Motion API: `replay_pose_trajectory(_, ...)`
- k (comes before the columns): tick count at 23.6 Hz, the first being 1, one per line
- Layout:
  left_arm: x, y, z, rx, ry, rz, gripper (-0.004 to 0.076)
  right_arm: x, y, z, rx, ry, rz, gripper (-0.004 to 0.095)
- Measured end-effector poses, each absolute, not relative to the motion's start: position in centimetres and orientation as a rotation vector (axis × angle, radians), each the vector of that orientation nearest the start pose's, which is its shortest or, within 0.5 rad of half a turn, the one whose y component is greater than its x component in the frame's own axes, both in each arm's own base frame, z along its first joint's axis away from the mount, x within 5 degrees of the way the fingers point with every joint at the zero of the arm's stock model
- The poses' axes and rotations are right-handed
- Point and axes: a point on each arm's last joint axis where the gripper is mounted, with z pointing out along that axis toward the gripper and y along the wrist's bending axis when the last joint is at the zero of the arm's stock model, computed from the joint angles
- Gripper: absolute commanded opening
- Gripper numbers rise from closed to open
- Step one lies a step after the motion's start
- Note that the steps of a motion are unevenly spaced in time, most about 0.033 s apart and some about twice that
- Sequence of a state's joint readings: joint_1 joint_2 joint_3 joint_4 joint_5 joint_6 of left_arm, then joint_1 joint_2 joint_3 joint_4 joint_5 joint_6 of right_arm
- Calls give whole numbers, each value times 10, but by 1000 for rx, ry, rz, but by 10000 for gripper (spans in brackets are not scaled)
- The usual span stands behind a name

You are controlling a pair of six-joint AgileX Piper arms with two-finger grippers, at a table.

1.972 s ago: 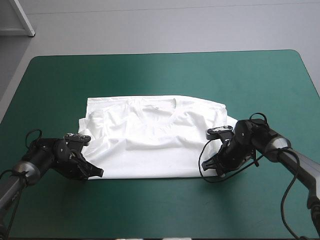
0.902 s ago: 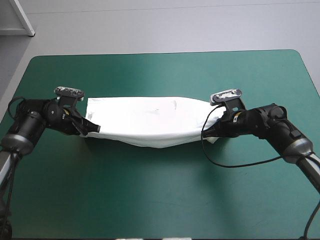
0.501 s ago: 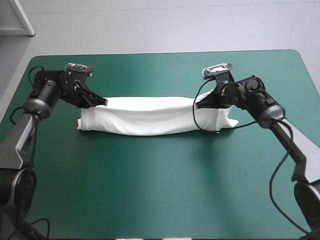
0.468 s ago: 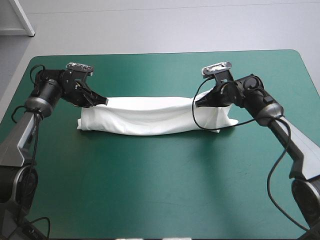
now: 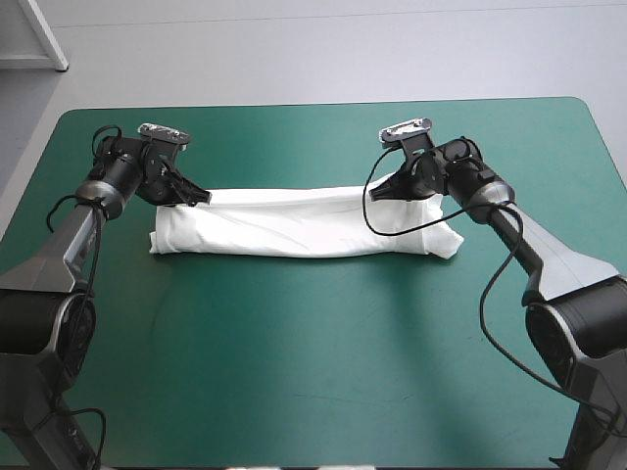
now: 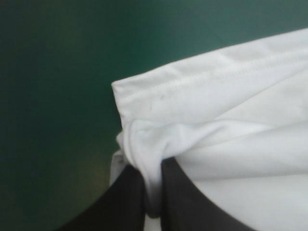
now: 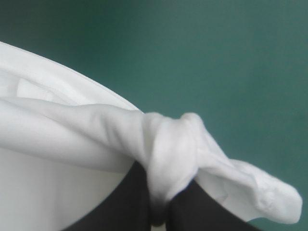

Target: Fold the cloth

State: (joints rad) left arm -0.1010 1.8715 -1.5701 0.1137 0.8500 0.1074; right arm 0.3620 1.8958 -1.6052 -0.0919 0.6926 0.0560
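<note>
Found the T-shirt [image 5: 294, 223] lying on the teal-green table [image 5: 313, 372] as 1 long, narrow folded band, stretched side to side across the far half and apart from every edge. Noted the left gripper [image 5: 201, 199] at the band's left end, on its far edge, and the right gripper [image 5: 375, 193] toward the right end, likewise on the far edge, with a short stub of white fabric reaching past it to the right. Saw, from the left wrist, 2 black fingers [image 6: 126, 202] all but closed, pinching a bunched tuck of fabric between them, just beside a hemmed corner with a visible line of stitching. Saw much the same from the right wrist: 2 black fingers [image 7: 130, 207] nearly together, clamping a thick gathered knot of fabric, with a loose, crumpled end trailing beside it over the table. Judged both grips raised above the table top; could not make out the band's near edge from either wrist
</note>
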Motion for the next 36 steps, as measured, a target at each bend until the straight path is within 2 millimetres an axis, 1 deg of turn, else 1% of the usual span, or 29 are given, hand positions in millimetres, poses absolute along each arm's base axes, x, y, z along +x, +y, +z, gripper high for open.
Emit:
replay_pose_trajectory(1, 415, -34, 270, 345, 2599, 141, 41, 409, 149, 276, -435, 2427, 82, 172)
replay_pose_trajectory(3, 420, -35, 264, 359, 2578, 142, 106, 412, 151, 270, -432, 2423, 89, 345)
replay_pose_trajectory(5, 423, -36, 260, 360, 2569, 141, 198, 415, 152, 267, -432, 2413, 93, 497)
replay_pose_trajectory(6, 425, -36, 258, 362, 2566, 142, 270, 416, 152, 266, -431, 2406, 95, 561)
replay_pose_trajectory(8, 427, -36, 255, 366, 2561, 146, 363, 417, 153, 265, -417, 2400, 103, 621)
replay_pose_trajectory(9, 428, -36, 254, 363, 2561, 146, 410, 418, 154, 265, -401, 2396, 110, 627)
replay_pose_trajectory(11, 429, -36, 251, 354, 2566, 147, 463, 419, 154, 265, -374, 2389, 124, 627)
replay_pose_trajectory(13, 429, -35, 252, 341, 2566, 149, 462, 418, 153, 271, -339, 2376, 139, 627)
replay_pose_trajectory(14, 429, -35, 254, 328, 2565, 148, 462, 414, 152, 282, -328, 2356, 146, 627)
replay_pose_trajectory(15, 430, -35, 255, 324, 2564, 148, 462, 411, 151, 289, -325, 2344, 148, 627)
replay_pose_trajectory(16, 430, -35, 263, 315, 2553, 147, 462, 404, 148, 304, -317, 2319, 153, 627)
replay_pose_trajectory(17, 430, -35, 272, 307, 2541, 147, 462, 397, 145, 319, -312, 2298, 156, 627)
replay_pose_trajectory(18, 428, -35, 291, 293, 2515, 143, 462, 385, 140, 339, -305, 2275, 159, 627)
replay_pose_trajectory(19, 427, -35, 303, 285, 2497, 140, 462, 381, 139, 347, -303, 2268, 160, 627)
replay_pose_trajectory(20, 423, -35, 323, 268, 2470, 123, 456, 372, 135, 359, -299, 2266, 159, 626)
replay_pose_trajectory(21, 419, -36, 333, 257, 2466, 106, 447, 367, 133, 364, -297, 2273, 156, 627)
replay_pose_trajectory(22, 416, -37, 343, 244, 2460, 77, 428, 363, 131, 367, -297, 2285, 152, 627)
replay_pose_trajectory(23, 410, -41, 356, 239, 2456, 10, 388, 358, 129, 369, -297, 2307, 145, 627)
replay_pose_trajectory(24, 403, -45, 365, 255, 2453, -60, 330, 353, 127, 370, -299, 2343, 134, 627)
replay_pose_trajectory(25, 400, -51, 369, 267, 2458, -142, 258, 350, 126, 369, -308, 2377, 121, 627)
replay_pose_trajectory(26, 397, -57, 369, 294, 2468, -212, 181, 347, 124, 365, -322, 2409, 106, 627)
replay_pose_trajectory(27, 394, -65, 367, 323, 2479, -259, 95, 343, 123, 362, -330, 2433, 97, 627)
replay_pose_trajectory(28, 392, -74, 363, 368, 2490, -286, 25, 339, 121, 356, -338, 2457, 86, 627)
replay_pose_trajectory(30, 389, -95, 356, 454, 2498, -322, 19, 332, 112, 348, -319, 2494, 84, 627)
replay_pose_trajectory(32, 388, -111, 348, 506, 2495, -335, 19, 330, 102, 342, -293, 2517, 90, 627)
replay_pose_trajectory(36, 389, -139, 325, 574, 2502, -362, 19, 326, 73, 325, -210, 2581, 126, 627)
